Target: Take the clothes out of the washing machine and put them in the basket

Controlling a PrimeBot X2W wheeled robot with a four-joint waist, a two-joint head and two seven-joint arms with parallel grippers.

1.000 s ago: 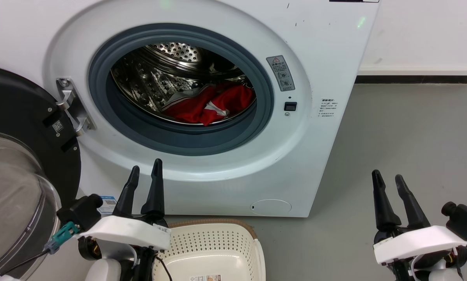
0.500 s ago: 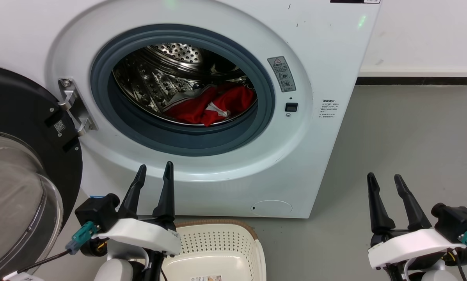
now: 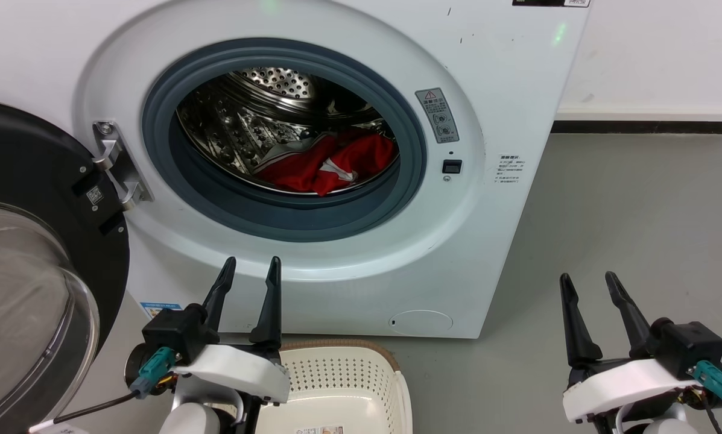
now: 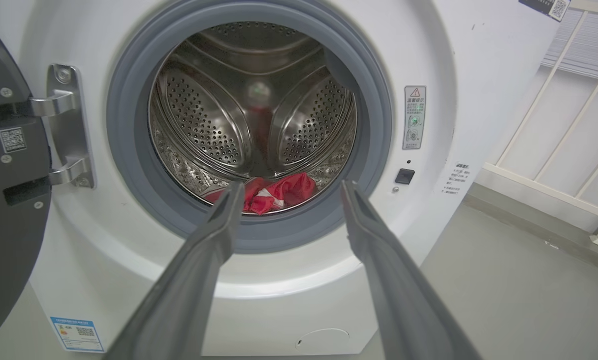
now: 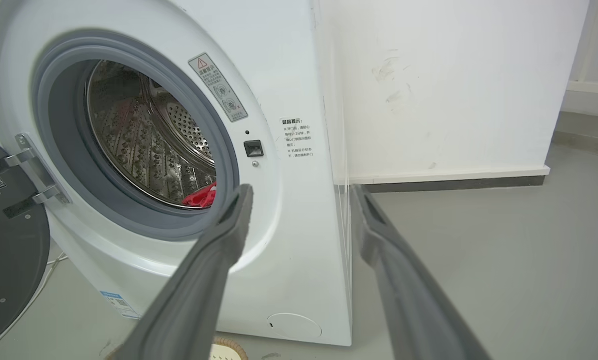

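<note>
The left claw (image 3: 253, 262) is released and empty before the washing machine (image 3: 505, 90); the right claw (image 3: 585, 276) likewise, beside it. The clothes (image 3: 330, 160) lie low in the drum (image 3: 234, 126), with the basket (image 3: 330, 346) below. Hazard: a shallow pinch could let fabric slip at the gasket (image 3: 288, 220).

a bare laundry corner: washing machine (image 3: 499, 90) on grey floor (image 3: 638, 229) by white wall (image 3: 656, 54)

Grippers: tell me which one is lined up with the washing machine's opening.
The left gripper: it points at the washing machine porthole, by the basket. The right gripper sits off past the machine's right edge, over floor.
</note>
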